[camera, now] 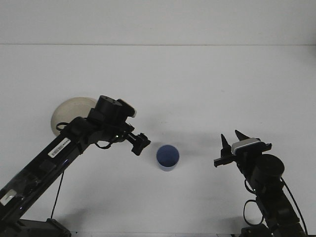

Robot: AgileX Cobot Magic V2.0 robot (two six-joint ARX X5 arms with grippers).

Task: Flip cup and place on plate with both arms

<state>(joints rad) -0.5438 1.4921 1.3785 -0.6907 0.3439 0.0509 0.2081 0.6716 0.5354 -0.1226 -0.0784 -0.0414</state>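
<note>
Cup [168, 157], blue, mouth up, stands well back from the worktop's [197, 79] front edge, midway across; plate [66, 109] toward the left edge. Left pincer [140, 143], just beside it, cannot tell; right pincer [231, 144] spread. Likely light, stiff, slippery plastic: grip across the rim.

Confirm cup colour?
Blue: the cup is blue inside and out, seen best in the front view.
</note>
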